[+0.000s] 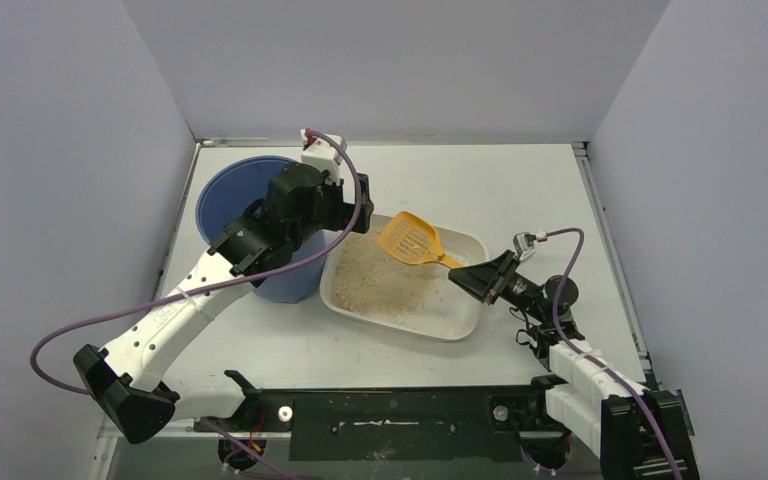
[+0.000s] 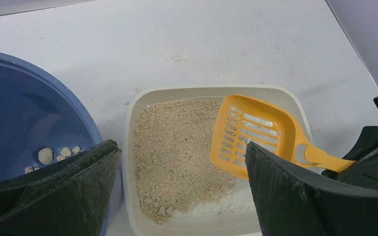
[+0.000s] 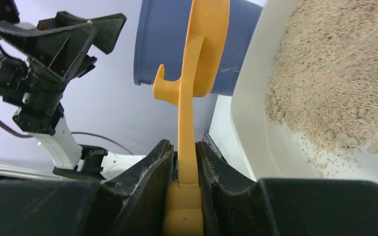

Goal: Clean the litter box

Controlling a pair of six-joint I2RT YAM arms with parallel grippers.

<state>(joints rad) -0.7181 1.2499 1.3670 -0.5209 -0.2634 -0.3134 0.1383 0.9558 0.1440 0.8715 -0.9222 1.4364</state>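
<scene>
Orange plastic sits pinched in your right gripper (image 3: 183,147): its jaws are closed tight on the handle of the slotted scoop (image 1: 412,240), gripping near the handle's end. The scoop reaches out from the right, and its head hangs tilted above the far side of the litter box (image 1: 455,310), clear of the sand.

Your left gripper (image 2: 179,147) is spread as wide as it goes and has hold of nothing. It hovers above the place where the blue bucket (image 1: 222,195) and the tray meet, with one finger (image 2: 64,191) over the bucket's rim and the other over the tray's left end, near the scoop's head.

You find the litter box flat on the white table (image 1: 520,190), roughly at its middle, set at a slant and just beside the bucket on the bucket's right. Whether the two touch you cannot tell, because the left arm and its finger cover the gap. The tan granules (image 1: 380,275) lie heaped toward the bucket end of the tray, and a strip of bare white floor shows at the near right end.

Down in the bucket, your left wrist camera shows a few pale lumps (image 2: 46,155) lying on the blue bottom.
</scene>
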